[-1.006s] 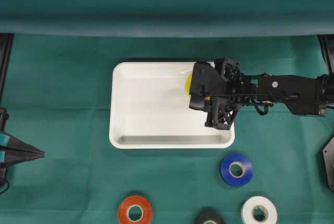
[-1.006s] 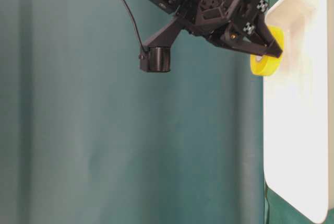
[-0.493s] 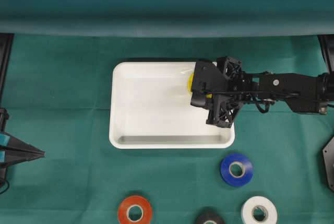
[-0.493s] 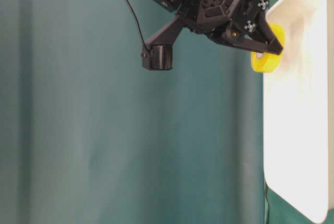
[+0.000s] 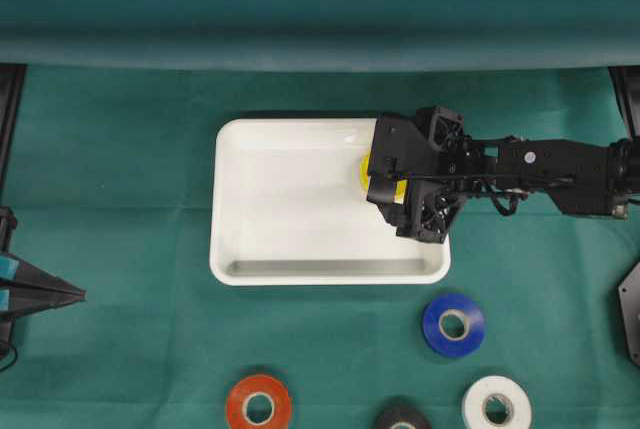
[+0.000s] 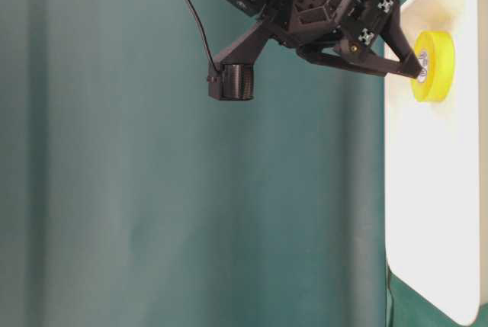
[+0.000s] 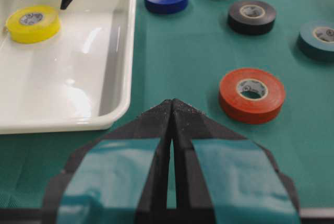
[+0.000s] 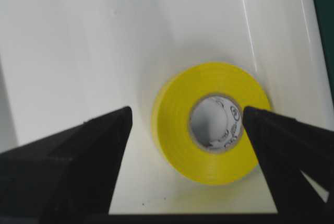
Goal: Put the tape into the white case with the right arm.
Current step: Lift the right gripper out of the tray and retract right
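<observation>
Yellow glossy tape roll [image 8: 209, 124], light and rigid, lying flat inside the shallow white plastic case [image 5: 280, 249]; right gripper [image 8: 185, 125] spread astride it, best gripped across the outer rim.

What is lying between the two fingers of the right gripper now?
The yellow tape roll lies flat on the white case floor, between the open fingers of the right gripper; the right wrist view shows it best.

Dark green cloth [image 5: 120, 329] covers the table — a matching curtain [image 5: 300, 9] hangs behind, evenly lit
</observation>
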Controlling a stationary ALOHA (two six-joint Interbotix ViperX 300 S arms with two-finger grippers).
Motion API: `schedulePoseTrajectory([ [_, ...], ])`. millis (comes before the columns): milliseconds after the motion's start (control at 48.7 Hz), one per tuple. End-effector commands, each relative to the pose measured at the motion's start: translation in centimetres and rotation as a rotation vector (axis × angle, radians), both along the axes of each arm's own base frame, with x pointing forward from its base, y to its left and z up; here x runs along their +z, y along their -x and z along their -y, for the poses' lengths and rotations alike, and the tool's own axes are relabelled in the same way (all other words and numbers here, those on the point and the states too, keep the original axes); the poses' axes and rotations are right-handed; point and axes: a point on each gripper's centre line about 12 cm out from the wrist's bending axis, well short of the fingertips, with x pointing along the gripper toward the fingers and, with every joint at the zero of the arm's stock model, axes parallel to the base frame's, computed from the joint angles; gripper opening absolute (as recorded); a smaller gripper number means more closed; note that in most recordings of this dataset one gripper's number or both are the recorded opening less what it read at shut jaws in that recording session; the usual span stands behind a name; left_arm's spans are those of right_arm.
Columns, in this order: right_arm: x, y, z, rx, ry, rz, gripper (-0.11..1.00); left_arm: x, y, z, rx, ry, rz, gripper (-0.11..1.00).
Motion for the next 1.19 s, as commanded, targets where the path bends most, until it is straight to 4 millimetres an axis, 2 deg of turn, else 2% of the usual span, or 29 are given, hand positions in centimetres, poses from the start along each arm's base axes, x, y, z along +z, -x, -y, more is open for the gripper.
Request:
schedulePoseTrajectory([
  [0,1.9,0.0,0.0,0.004,0.021,0.043,0.74,0.3,-0.1,0.0,0.002,0.0,0.006,0.0],
  [205,2.6,2.4,-0.9,-0.003,0.022,0.046,0.74,0.3,-0.1,0.0,0.001,-0.001,0.006,0.0],
  [452,2.5,7.9,-3.3,0.007,0.021,0.082,0.74,0.4,-0.1,0.0,0.002,0.0,0.008,0.0],
  [698,1.9,12.1,-5.4,0.028,0.021,0.163,0.74,0.3,-0.1,0.0,0.003,0.0,0.008,0.0],
  [862,1.5,13.0,-6.0,0.038,0.018,0.169,0.74,0.4,-0.1,0.0,0.003,0.0,0.009,0.0],
  [1170,1.5,12.6,-7.1,0.086,0.014,0.174,0.74,0.3,-0.1,-0.1,0.004,-0.001,0.008,0.0],
])
